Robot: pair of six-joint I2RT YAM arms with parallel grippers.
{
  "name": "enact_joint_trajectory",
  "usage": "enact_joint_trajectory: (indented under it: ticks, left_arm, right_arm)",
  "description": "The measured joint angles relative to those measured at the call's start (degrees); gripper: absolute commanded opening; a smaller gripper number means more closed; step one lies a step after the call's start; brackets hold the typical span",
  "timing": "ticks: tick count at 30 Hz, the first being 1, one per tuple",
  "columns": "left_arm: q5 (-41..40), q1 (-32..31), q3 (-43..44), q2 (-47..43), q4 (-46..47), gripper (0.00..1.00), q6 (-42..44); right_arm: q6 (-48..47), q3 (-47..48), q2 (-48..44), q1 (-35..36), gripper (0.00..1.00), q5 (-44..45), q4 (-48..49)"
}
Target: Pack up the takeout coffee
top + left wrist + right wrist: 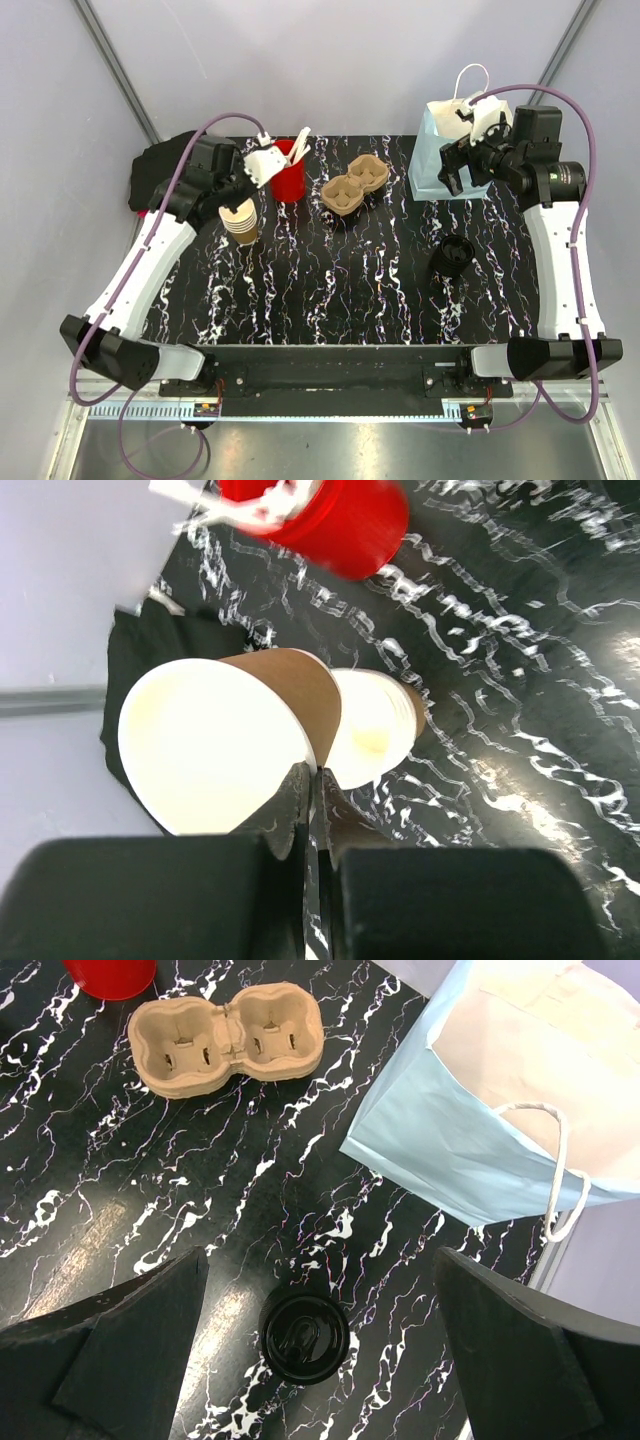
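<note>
- Tan paper cup (215, 745), white inside, is pinched by its wall at the rim. The fingers of the left gripper (315, 777) are closed on it, one inside the mouth and one outside.
- The paper cup is found near the far left corner of the worktop (330, 290). It is just beside a stack of cups of the same kind and near a red cup (330, 520) of white utensils.
- Its mouth is turned toward the wrist camera, so its long axis is judged to run roughly along the fingers, close to upright. Its base is off the worktop.
- The right gripper (320, 1260) is spread wide with nothing between its fingers. It is held over the far right part of the worktop, beside a pale blue bag (470, 1150) and above an open black cup (303, 1337).
- A pulp carrier (225, 1040) lies to the right of the paper cup along the far edge, between the red cup and the bag.
- The left arm is by far the nearer one, so the coming carry is judged to go rightward along the far edge.
- With only a thin wall pinched, some swing or crushing is to be feared.
</note>
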Motion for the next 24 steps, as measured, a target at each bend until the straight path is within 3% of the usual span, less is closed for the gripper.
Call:
enact_joint_trajectory:
  ticks: [15,24]
  left_arm:
    - [-2.9,-19.6,5.1,0.0,-6.4,0.0,-3.3]
    - [-1.2,-28.9,3.5,7.9,-4.2,0.0,-6.9]
  right_arm:
    - [-2.3,-1.3,-3.8,0.2,1.0,0.9,-3.6]
    - [-8.4,-10.7,-9.2,0.2,0.96,1.0,-11.8]
